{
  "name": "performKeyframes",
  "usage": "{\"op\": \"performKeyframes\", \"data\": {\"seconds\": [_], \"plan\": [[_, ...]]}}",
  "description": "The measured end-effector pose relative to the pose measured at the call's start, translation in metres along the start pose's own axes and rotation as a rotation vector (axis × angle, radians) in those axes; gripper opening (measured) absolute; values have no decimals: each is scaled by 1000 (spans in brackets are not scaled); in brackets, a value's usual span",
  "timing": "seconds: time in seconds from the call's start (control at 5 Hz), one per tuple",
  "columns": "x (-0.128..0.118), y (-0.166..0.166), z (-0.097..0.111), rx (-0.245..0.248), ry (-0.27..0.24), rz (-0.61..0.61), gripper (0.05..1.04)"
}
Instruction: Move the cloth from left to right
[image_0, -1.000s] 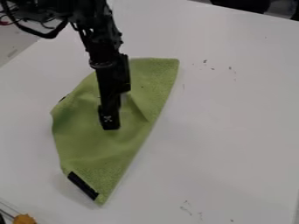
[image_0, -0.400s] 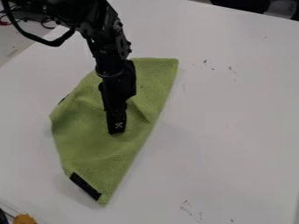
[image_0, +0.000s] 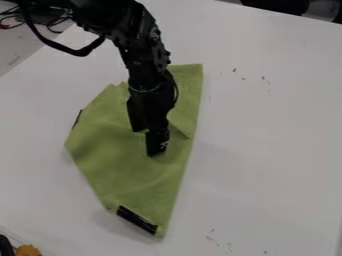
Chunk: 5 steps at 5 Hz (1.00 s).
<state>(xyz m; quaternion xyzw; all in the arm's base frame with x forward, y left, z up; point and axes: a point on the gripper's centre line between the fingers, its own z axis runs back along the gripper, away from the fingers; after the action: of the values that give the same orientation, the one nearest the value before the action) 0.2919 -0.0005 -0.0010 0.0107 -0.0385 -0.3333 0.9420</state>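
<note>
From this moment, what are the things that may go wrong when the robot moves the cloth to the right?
The tool is at the cloth's middle, so the outer corners might drag or fold under. The cloth is already creased beside the tool, so it may bunch more there. If the hold is shallow, the cloth could slip.

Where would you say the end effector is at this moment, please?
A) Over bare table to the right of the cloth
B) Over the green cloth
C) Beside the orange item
B: the end effector hangs over the green cloth, with fabric showing on both sides of it.
</note>
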Motion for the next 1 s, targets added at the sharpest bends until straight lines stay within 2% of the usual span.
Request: {"op": "performKeyframes", "data": {"seconds": [0.2,0.4,0.6,1.0], "plan": [[17,-10,-3,-50,30,7,1001],[36,-20,-3,-70,14,36,1001],[46,-27,-6,-111,-11,126,1001],[69,-41,-6,-128,-98,448,1001]]}}
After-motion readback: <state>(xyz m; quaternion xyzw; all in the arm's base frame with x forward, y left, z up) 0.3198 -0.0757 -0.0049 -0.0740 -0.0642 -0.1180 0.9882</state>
